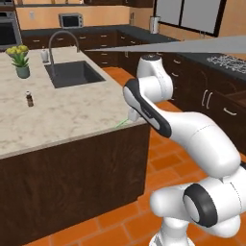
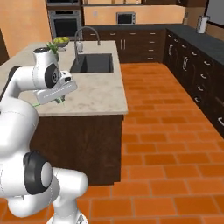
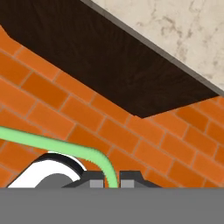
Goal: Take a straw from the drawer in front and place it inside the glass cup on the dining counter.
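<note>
My gripper (image 3: 112,180) is shut on the light-green straw (image 3: 52,144), which runs up between the fingertips and bends off to the left. The hand (image 2: 56,91) hovers over the floor, just short of the near edge of the beige marble dining counter (image 1: 72,115). A short piece of the straw (image 1: 122,123) shows there, beside the arm. In the hand view the counter's corner (image 3: 183,30), its dark wood base and the orange brick floor lie below. The glass cup and the drawer are out of view.
On the counter are a sink (image 1: 72,73) with a curved faucet (image 1: 61,41), a potted yellow-flowered plant (image 1: 20,60) and a small dark bottle (image 1: 30,99). Dark cabinets (image 2: 192,74) line the right wall across a wide orange tiled floor (image 2: 166,144).
</note>
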